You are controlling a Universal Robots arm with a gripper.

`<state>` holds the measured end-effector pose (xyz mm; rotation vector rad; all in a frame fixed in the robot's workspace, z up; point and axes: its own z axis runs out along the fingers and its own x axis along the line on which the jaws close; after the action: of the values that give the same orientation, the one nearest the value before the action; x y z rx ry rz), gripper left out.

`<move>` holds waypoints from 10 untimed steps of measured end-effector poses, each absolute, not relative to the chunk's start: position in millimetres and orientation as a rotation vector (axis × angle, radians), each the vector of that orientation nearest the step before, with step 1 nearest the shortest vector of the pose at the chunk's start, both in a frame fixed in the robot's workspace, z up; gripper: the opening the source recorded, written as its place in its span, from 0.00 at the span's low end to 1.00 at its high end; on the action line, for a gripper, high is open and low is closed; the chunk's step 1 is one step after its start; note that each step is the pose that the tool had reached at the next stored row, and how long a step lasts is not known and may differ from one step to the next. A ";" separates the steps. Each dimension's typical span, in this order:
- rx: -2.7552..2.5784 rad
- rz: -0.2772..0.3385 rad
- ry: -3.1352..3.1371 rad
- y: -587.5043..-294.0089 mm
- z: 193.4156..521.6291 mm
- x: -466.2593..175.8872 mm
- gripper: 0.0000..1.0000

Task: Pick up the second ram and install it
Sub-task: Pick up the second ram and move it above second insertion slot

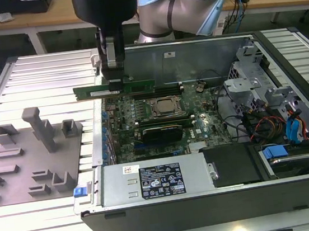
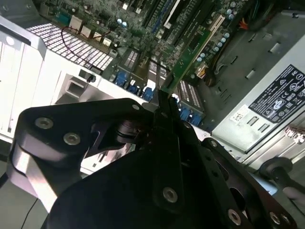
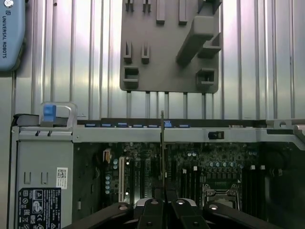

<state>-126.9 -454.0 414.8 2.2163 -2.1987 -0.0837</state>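
The second ram (image 1: 114, 89) is a long green board held level above the far left corner of the motherboard (image 1: 200, 124) in the exterior view. My gripper (image 1: 115, 81) is shut on its middle from above. In the second wrist view the ram (image 2: 188, 57) sticks out from between the black fingers (image 2: 164, 119), over the board's slots. The first wrist view shows the ram (image 3: 162, 143) edge-on as a thin line rising from the gripper (image 3: 164, 202), above the case's side wall.
The open computer case (image 1: 210, 204) holds the processor socket (image 1: 165, 107), a black expansion card (image 1: 162, 132), a power supply (image 1: 151, 180) and drive cables (image 1: 280, 128). A grey holder fixture (image 1: 33, 158) with upright posts lies on the ribbed table at the exterior view's left.
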 end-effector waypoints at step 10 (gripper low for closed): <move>2.215 -0.087 -2.197 -452.9 413.6 -103.1 0.13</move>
<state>-103.1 -452.9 413.6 2.2146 -2.1973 -0.0871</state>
